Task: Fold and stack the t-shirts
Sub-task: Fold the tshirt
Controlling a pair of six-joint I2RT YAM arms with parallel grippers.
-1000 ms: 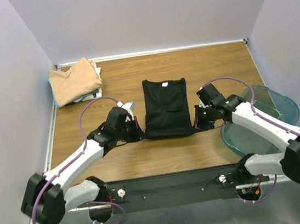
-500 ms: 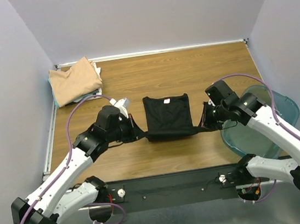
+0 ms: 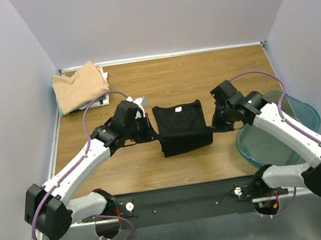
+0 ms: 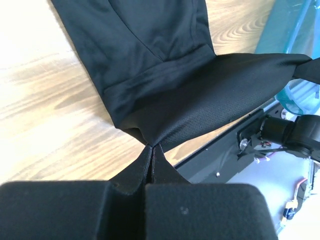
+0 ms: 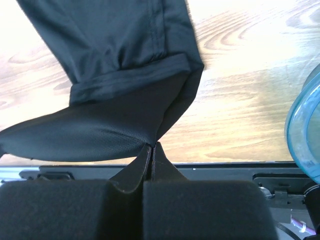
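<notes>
Now the black t-shirt (image 3: 181,130) sags lower between jaws moved farther away.

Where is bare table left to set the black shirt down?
Bare: the far strip right of the tan stack, behind the black shirt; a near strip by the rail. Crowded: left gripper and right gripper pinching the shirt, bin at right.

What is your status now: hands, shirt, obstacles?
Left hand shut on black t-shirt edge. Right hand shut on opposite edge, cloth stretched between. Teal bin at right, apart from shirt.
</notes>
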